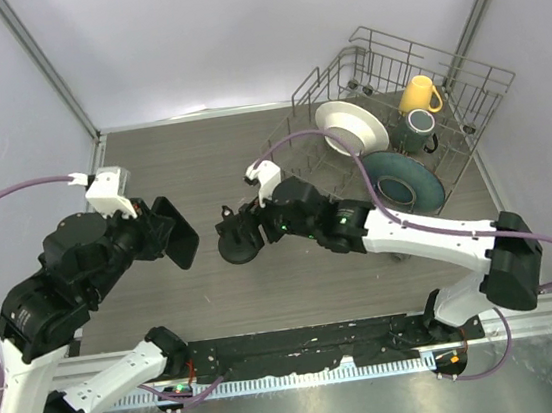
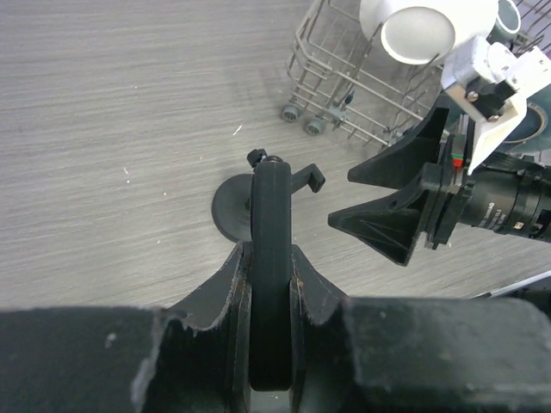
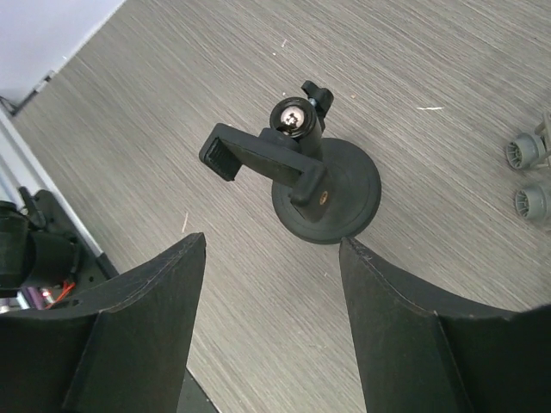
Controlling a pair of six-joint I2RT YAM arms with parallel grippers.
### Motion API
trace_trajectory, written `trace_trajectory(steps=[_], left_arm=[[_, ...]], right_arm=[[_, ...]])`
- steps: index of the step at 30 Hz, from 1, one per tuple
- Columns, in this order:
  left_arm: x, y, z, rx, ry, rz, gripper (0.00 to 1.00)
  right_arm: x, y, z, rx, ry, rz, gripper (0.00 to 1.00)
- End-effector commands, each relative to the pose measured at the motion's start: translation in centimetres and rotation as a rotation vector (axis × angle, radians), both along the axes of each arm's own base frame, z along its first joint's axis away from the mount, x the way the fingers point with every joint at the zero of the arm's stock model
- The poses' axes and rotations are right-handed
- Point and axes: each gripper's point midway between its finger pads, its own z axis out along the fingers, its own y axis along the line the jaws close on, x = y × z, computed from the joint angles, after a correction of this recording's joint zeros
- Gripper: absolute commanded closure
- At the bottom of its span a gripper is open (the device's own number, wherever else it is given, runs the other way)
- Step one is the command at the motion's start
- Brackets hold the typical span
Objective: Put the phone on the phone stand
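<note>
My left gripper [image 1: 163,232] is shut on the phone [image 1: 179,234], a thin black slab held above the table to the left of the phone stand. In the left wrist view the phone [image 2: 271,249] is edge-on between the jaws of the left gripper [image 2: 270,284], and its far end overlaps the stand's forked cradle [image 2: 301,176]. The phone stand [image 1: 237,241] stands on its round disc base [image 3: 344,194]. My right gripper [image 3: 271,241] is open and empty, just right of the stand, fingers well above the base and short of the stand, without touching it.
A grey wire dish rack [image 1: 462,78] stands at the back right with a white plate [image 1: 352,125], a teal plate [image 1: 404,179], a yellow mug [image 1: 419,95] and a dark mug [image 1: 418,131]. Its wheeled feet [image 2: 301,120] are just beyond the stand.
</note>
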Motion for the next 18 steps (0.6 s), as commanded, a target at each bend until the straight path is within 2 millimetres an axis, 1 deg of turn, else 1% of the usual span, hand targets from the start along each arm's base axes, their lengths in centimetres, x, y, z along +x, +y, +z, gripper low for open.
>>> trace_trajectory(steps=[1,3,6,7,9,10,12,14,18], left_arm=[[0.6,0.1,1.6,-0.033,-0.063,0.019,1.0],[0.6,-0.1,1.2,-0.023,-0.061,0.006,1.0],[0.8,-0.5,0.7,-0.014,-0.054,-0.008,1.0],[0.8,-0.5,0.7,-0.01,-0.052,-0.008,1.0],[0.9,-0.6,0.4,-0.003,-0.047,-0.011,1.0],[0.9,-0.6,0.3,0.0,-0.045,-0.011,1.0],[1.0,-0.8,0.0,0.0,-0.04,-0.018,1.0],[1.0,-1.1,0.0,-0.003,-0.039,-0.027,1.0],[1.1,-1.4,-0.6,0.008,-0.028,-0.039,1.0]], right_arm=[[1.9,0.1,0.8,-0.076,-0.096,-0.092,0.32],[1.9,0.5,1.0,-0.074,-0.106,-0.079,0.33],[2.1,1.2,0.4,-0.087,-0.103,-0.062,0.37],[2.4,1.4,-0.1,-0.101,-0.097,-0.065,0.4],[2.6,1.7,-0.1,-0.113,-0.105,-0.066,0.45],[2.8,1.8,-0.6,-0.125,-0.102,-0.067,0.53],[2.8,2.1,-0.6,-0.129,-0.106,-0.055,0.58],[2.8,2.4,-0.8,-0.135,-0.111,-0.038,0.6],[3.0,2.7,-1.1,-0.145,-0.114,-0.034,0.6]])
